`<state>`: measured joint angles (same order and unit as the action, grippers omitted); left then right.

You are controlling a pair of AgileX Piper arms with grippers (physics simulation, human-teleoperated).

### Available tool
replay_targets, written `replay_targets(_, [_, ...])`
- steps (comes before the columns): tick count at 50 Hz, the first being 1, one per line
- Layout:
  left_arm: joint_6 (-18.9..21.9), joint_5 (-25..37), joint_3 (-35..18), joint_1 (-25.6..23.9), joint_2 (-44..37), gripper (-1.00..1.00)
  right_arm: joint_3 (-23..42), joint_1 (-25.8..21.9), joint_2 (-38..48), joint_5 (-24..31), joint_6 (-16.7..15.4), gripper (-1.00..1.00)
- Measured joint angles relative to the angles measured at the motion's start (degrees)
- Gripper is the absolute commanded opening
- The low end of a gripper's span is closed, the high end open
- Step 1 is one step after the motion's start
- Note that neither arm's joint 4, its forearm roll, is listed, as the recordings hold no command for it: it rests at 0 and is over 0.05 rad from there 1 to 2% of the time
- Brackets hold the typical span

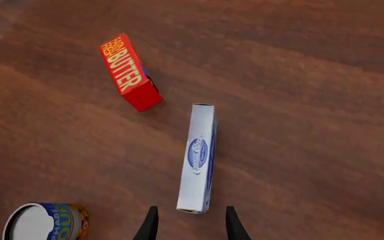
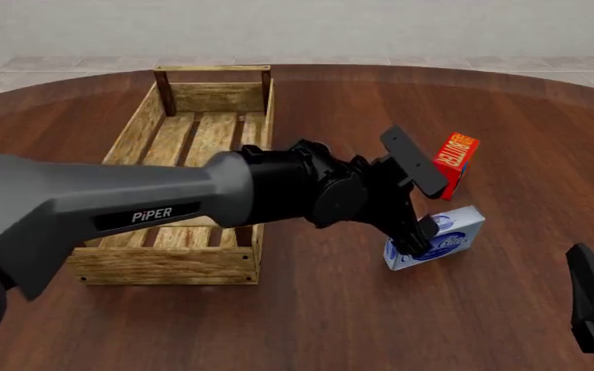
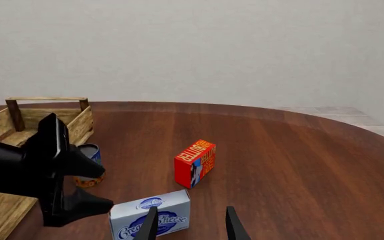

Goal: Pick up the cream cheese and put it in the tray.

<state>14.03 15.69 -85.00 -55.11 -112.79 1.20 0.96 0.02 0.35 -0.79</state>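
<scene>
**Cream cheese on edge beside the crate, left arm poised above it**

Cream cheese [image 2: 436,237] stands on its long edge on the dark wooden table [image 2: 328,325] in the front view, just right of the tray [image 2: 163,263], whose pale slats sit on the table's left half. The left gripper [image 2: 413,202] hangs over the box, its black fingers parted around the near end, nothing clasped. A red butter box [image 2: 455,161] stands just beyond. Behind the round table edge lie pale floor tiles and a plain light wall. The right gripper shows only as a dark tip at the lower right corner.

From the left wrist, the box's narrow top edge [image 1: 199,157] runs away from the spread fingertips [image 1: 150,225], the butter box [image 1: 129,71] lies apart from it, and a blue can [image 1: 45,221] stands near the picture's corner. Brown grain fills the rest.

From the right wrist, the right gripper [image 3: 190,226] is released, fingers apart over bare wood; the cream cheese [image 3: 150,215], butter box [image 3: 195,163], can [image 3: 89,152] and tray [image 3: 18,117] sit before a blank grey-white wall.
</scene>
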Motion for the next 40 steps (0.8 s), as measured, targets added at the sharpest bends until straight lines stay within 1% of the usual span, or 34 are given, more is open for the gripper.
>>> replay_targets(40, [2.9,0.9,-2.6,0.5,-5.1,1.00,0.0,0.3,0.0,0.1,0.0,1.00])
